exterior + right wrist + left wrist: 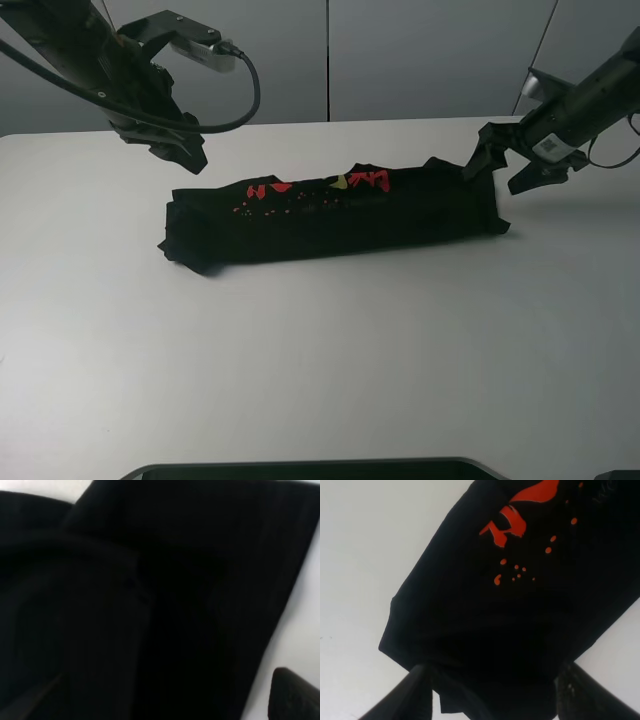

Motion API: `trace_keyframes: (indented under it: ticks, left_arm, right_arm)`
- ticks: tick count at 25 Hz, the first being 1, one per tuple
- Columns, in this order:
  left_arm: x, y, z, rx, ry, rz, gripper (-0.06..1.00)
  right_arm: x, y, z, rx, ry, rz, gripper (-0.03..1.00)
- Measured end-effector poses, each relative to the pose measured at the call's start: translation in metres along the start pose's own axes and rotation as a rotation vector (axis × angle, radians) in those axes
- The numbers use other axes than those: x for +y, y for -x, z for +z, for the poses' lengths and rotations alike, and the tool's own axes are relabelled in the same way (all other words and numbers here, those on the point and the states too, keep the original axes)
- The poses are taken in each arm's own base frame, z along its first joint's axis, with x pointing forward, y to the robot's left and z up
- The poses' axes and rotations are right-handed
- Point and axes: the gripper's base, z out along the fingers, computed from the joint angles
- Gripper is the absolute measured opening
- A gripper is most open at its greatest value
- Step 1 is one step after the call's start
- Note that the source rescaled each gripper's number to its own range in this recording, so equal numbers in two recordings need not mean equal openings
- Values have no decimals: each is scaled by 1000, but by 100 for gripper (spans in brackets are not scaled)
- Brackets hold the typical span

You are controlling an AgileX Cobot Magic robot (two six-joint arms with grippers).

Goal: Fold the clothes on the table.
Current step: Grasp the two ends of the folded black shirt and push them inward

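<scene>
Black, matte fingers (412, 697) of the left gripper (178, 152) stand spread wide and released. The left wrist view shows the cloth of the T-shirt (330, 220) between them, but they are not touching the cloth. In the high view this gripper hangs at the T-shirt's far left corner.

The right gripper (508, 172) is likewise parted and released. One tip sits at the T-shirt's far right corner and the other just beyond the T-shirt's right end. Contact cannot be determined.

The T-shirt is folded into one long, narrow band of soft black knit. Its left end is lumpy and its right end squarer. A red print (310, 186) with a yellow patch and fine red dots runs along its far edge. Under the T-shirt lies the smooth white table (320, 360), with a broad bare margin on every side.
</scene>
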Motion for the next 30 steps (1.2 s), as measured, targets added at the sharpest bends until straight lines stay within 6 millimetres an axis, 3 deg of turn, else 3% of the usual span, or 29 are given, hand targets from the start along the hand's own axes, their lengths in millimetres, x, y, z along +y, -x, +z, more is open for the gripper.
trace_keyframes:
  ticks: [9, 18, 26, 30]
  left_arm:
    - [0, -1, 0, 8, -3, 0, 70]
    - [-1, -2, 0, 20, -8, 0, 71]
    - [-1, -2, 0, 21, -10, -1, 71]
    - [-1, -3, 0, 31, -13, -1, 71]
  right_arm:
    - [-8, -5, 28, 51, 48, 27, 85]
    - [-5, -5, 35, 59, 114, 46, 85]
    - [26, -7, 51, 107, 141, -43, 84]
    - [24, -7, 52, 116, 95, -50, 71]
